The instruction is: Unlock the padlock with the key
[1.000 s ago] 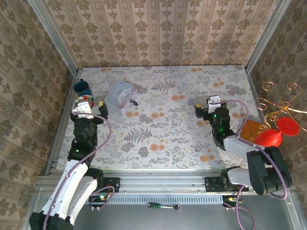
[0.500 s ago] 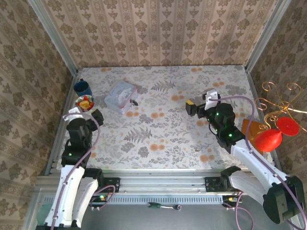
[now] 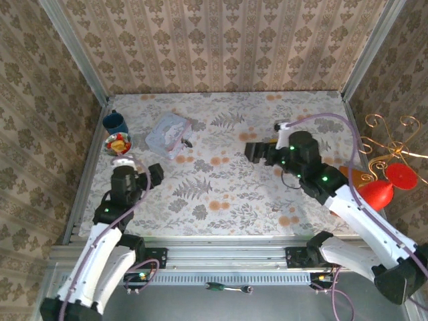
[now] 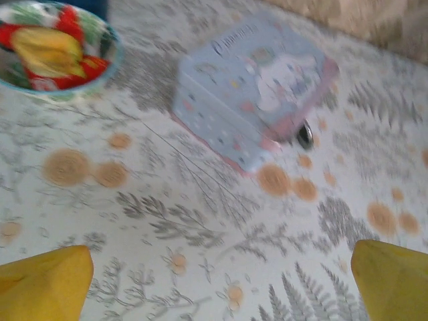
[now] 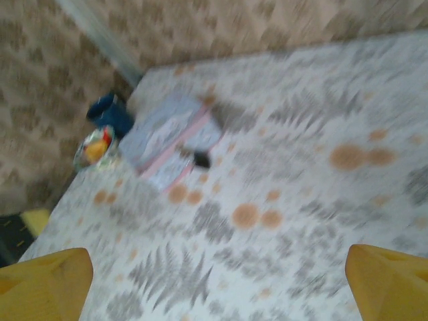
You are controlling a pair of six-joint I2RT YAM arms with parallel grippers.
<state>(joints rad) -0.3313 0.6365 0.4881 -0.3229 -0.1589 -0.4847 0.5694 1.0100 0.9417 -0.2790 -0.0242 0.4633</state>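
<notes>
Approach step: left end effector (image 4: 221, 267) and right end effector (image 5: 217, 267) hang released, empty, the left one near pastel case (image 3: 168, 134); next, reach small dark object (image 4: 305, 135) beside it.

You've got one blue cup (image 3: 115, 123), one colourful bowl (image 3: 118, 143), one pale box (image 3: 168, 134) and one small dark thing (image 3: 188, 142) right beside it.
</notes>
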